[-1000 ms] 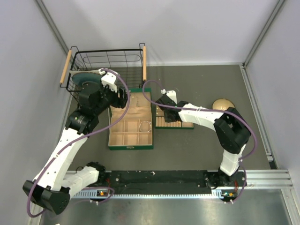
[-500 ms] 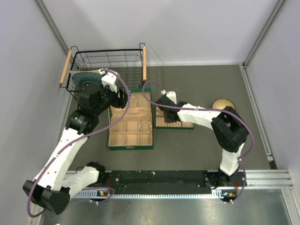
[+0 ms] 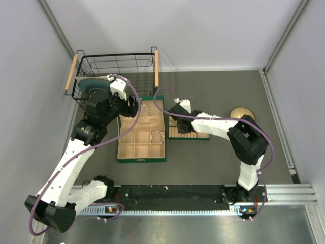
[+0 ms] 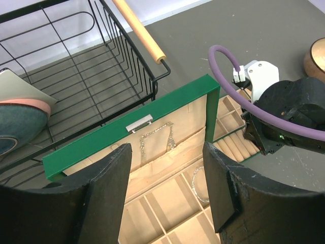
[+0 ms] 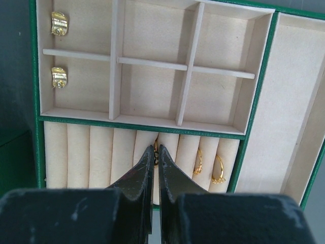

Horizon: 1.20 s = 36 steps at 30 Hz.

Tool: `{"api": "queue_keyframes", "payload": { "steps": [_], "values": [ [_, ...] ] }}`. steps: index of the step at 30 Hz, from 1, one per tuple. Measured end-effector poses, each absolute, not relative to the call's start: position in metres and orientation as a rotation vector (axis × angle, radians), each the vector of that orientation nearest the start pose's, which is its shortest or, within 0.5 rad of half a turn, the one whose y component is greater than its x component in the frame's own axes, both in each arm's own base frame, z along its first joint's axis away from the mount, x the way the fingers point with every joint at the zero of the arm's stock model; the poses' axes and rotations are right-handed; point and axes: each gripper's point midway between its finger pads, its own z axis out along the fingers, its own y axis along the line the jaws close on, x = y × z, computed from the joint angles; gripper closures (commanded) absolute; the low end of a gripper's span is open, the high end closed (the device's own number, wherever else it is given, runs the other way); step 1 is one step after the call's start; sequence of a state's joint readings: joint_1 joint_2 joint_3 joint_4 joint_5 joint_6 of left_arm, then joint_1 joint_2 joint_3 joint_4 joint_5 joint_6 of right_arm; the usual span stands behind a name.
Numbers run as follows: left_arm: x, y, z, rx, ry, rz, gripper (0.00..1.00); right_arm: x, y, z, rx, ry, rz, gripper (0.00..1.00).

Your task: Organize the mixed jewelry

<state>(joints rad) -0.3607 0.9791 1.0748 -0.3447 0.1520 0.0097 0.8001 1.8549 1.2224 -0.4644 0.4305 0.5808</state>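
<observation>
Since a second ago only my right elbow has swung inward (wrist barely moved): right gripper [image 5: 156, 148] stays closed, tips at a ring [image 5: 155, 157] in the tray's [image 5: 33, 76] rolls at 6 o'clock, grip unclear, so seating continues; left gripper [image 4: 166, 152] open, empty.

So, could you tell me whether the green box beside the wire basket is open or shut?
Open: its green lid stands raised, leaving the beige compartments exposed.

The left arm [image 3: 71, 157] is reached forward, jaws held apart. The right arm [image 3: 213, 125] is bent leftward, jaws closed.
</observation>
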Motion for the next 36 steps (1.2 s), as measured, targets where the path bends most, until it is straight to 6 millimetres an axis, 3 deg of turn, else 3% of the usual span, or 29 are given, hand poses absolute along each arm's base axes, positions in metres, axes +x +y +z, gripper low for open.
{"api": "queue_keyframes", "payload": {
  "steps": [4,9,12,23,28,32,36],
  "values": [
    [0.310,-0.145,0.314,0.443,1.779,-0.385,0.37,0.321,0.256,0.038,-0.141,2.502,-0.042,0.99],
    [0.310,-0.144,0.314,0.441,1.780,-0.382,0.36,0.321,0.256,0.038,-0.147,2.501,-0.038,0.77],
    [0.310,-0.144,0.314,0.442,1.780,-0.382,0.36,0.320,0.256,0.041,-0.161,2.496,-0.029,0.69],
    [0.310,-0.143,0.314,0.439,1.780,-0.379,0.36,0.318,0.261,0.074,-0.217,2.452,0.060,0.68],
    [0.307,-0.148,0.312,0.505,1.767,-0.395,0.36,0.325,0.254,0.097,-0.231,2.411,0.094,0.68],
    [0.297,-0.160,0.287,0.632,1.783,-0.446,0.37,0.344,0.228,0.124,-0.183,2.366,0.114,0.69],
    [0.287,-0.169,0.242,0.773,1.845,-0.488,0.38,0.360,0.195,0.143,-0.162,2.322,0.080,0.70]
  ]
}}
